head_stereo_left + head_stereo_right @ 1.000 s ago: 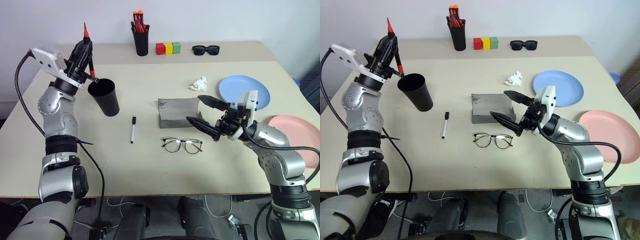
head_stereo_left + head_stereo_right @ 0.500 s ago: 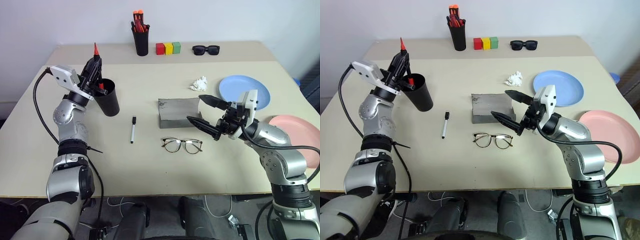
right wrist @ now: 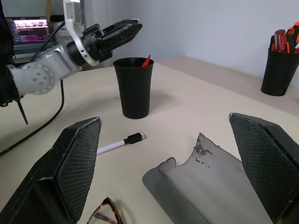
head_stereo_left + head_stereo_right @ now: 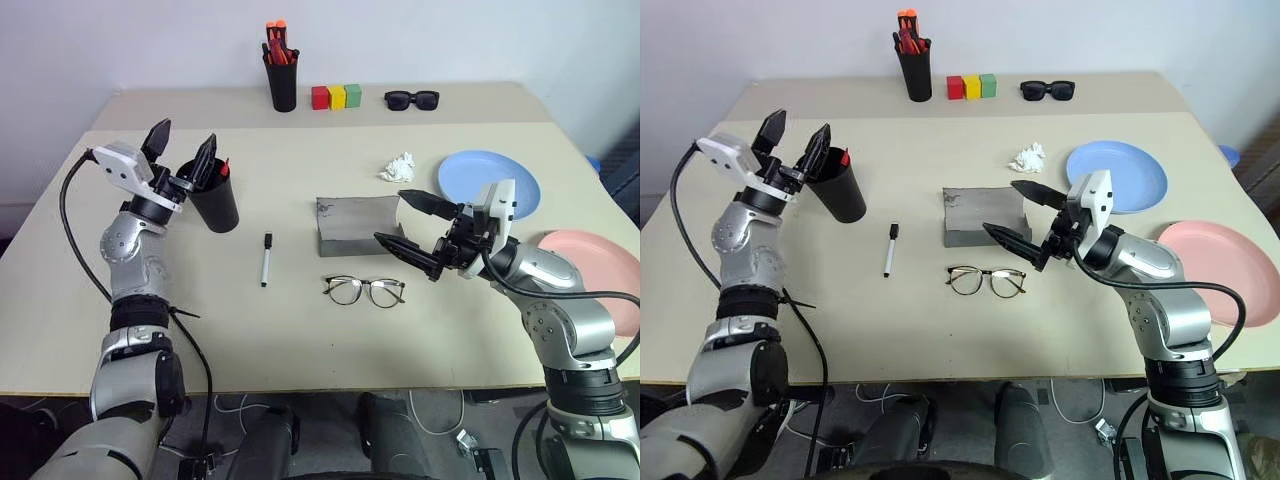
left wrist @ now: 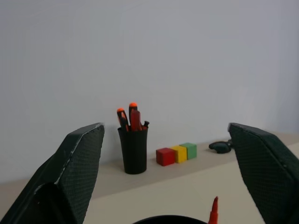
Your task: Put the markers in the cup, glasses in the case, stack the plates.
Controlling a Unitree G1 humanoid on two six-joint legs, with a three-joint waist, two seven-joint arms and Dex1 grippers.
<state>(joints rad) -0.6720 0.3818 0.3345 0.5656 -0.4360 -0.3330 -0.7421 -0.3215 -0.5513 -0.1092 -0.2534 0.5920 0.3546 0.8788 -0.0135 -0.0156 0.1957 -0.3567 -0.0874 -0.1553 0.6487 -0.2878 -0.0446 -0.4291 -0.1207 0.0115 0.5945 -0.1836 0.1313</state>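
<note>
The black cup (image 4: 215,200) stands at the table's left with the red marker (image 4: 224,165) inside it, only its tip poking above the rim. My left gripper (image 4: 186,135) hovers open just above and to the left of the cup, holding nothing. The white marker (image 4: 266,259) lies flat in front of the cup. The grey case (image 4: 358,224) sits open mid-table, and the wire glasses (image 4: 364,291) lie in front of it. My right gripper (image 4: 392,217) is open over the case's right end. The blue plate (image 4: 490,183) and pink plate (image 4: 590,270) lie apart at the right.
Along the back edge stand a black pen holder (image 4: 282,80) with orange-tipped pens, three coloured blocks (image 4: 335,96) and black sunglasses (image 4: 411,99). A crumpled white tissue (image 4: 398,166) lies between the case and the blue plate.
My left gripper came down over the cup and opened, and the red marker it held now sits in the cup. The right arm has stayed still.
</note>
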